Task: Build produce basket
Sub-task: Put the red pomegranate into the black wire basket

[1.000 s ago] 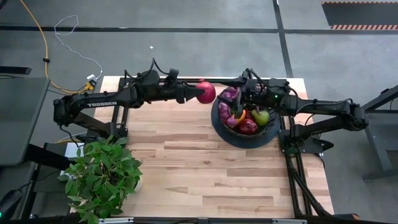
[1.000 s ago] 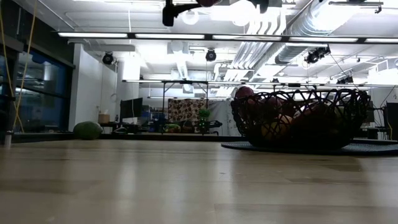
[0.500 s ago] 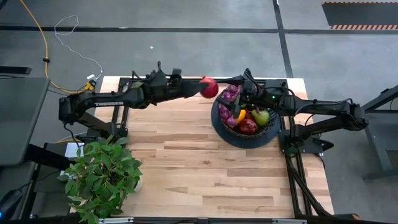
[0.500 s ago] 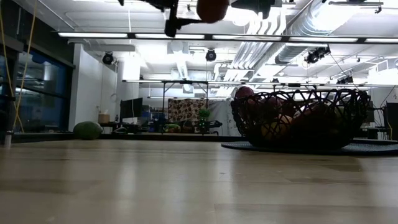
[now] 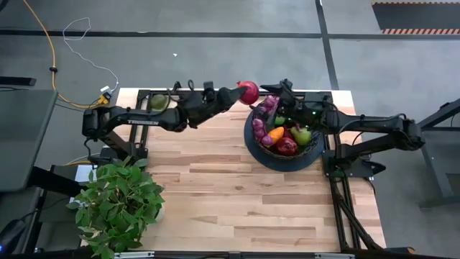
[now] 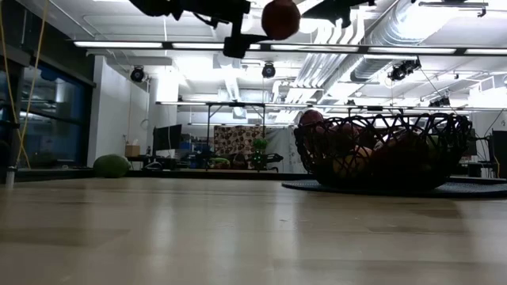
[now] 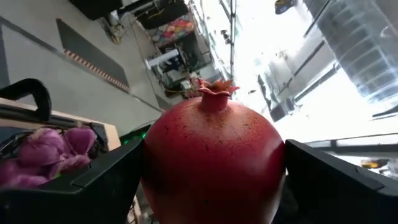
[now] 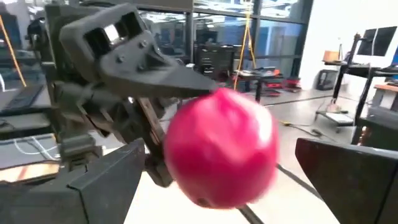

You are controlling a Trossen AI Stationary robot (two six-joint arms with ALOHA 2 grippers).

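A red pomegranate (image 5: 249, 91) hangs high above the table's far edge, just left of the black wire basket (image 5: 311, 155), with my left gripper (image 5: 242, 93) shut on it. The basket stands at the far right and holds purple grapes (image 5: 264, 109), a pear (image 5: 301, 134), a red apple (image 5: 287, 147) and other produce. My right gripper (image 5: 272, 96) hovers open above the basket's far left rim. It faces the pomegranate (image 8: 221, 146), its fingers (image 8: 93, 186) standing wide on either side without visible touch. My left gripper pinches the pomegranate's two opposite sides (image 7: 155, 174) between its fingers (image 7: 102, 183). The fingers reach in roughly level from the table's left. The fruit is lifted clear, high above the table, with its crown (image 7: 214, 93) turned off to one side of the fingers.
A green fruit (image 5: 159, 101) lies at the table's far left, also seen as a green fruit (image 6: 112, 165) in the low view. A leafy potted plant (image 5: 118, 205) stands at the near left corner. Bare wood (image 5: 237, 194) spreads over the middle and near part of the table.
My left gripper has carried the pomegranate toward the table's right and far edge, closer to my right gripper, and has rolled its wrist. In the low view the fruit has come down into the picture. It stays clear of the table.
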